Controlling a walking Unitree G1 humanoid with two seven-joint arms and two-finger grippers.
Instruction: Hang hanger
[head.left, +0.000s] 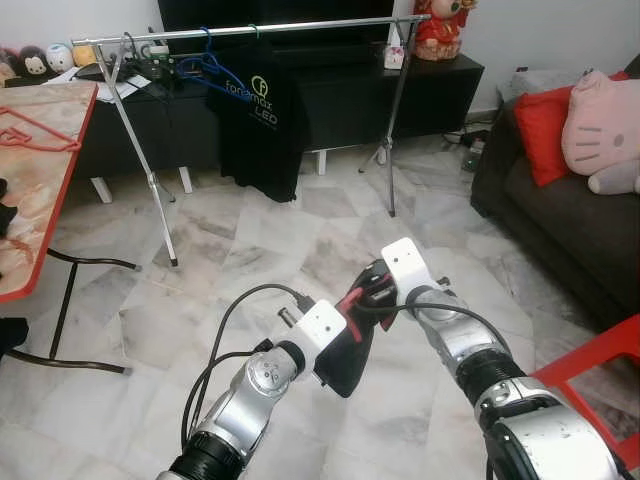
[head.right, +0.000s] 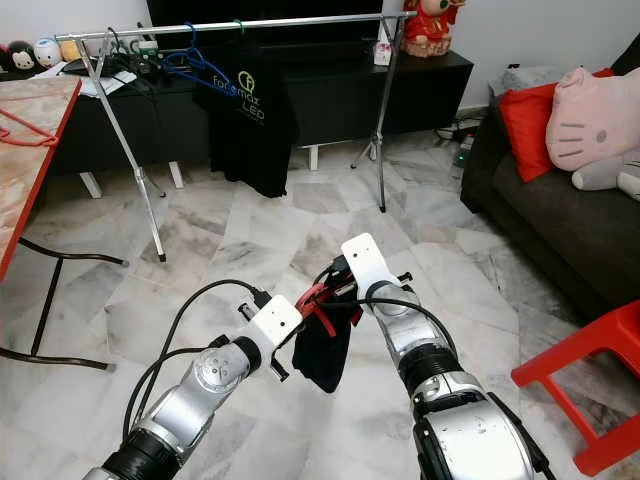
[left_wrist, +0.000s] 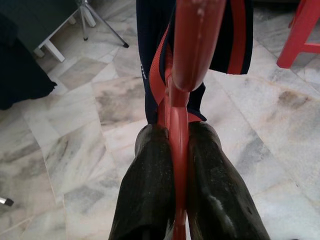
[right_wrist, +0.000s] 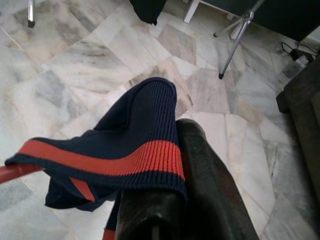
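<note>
In the eye views, both arms meet low in the middle over the marble floor (head.left: 260, 240), holding a red hanger (head.left: 352, 300) with a dark blue garment (head.left: 345, 365) on it, and the clothes rack (head.left: 250, 30) stands far behind. In the left wrist view, the left gripper (left_wrist: 178, 170) is squeezed tight on the hanger's red bar. In the right wrist view, the right gripper (right_wrist: 172, 200) sits under the garment's red-striped cuff, and I cannot tell how far its fingers are open.
</note>
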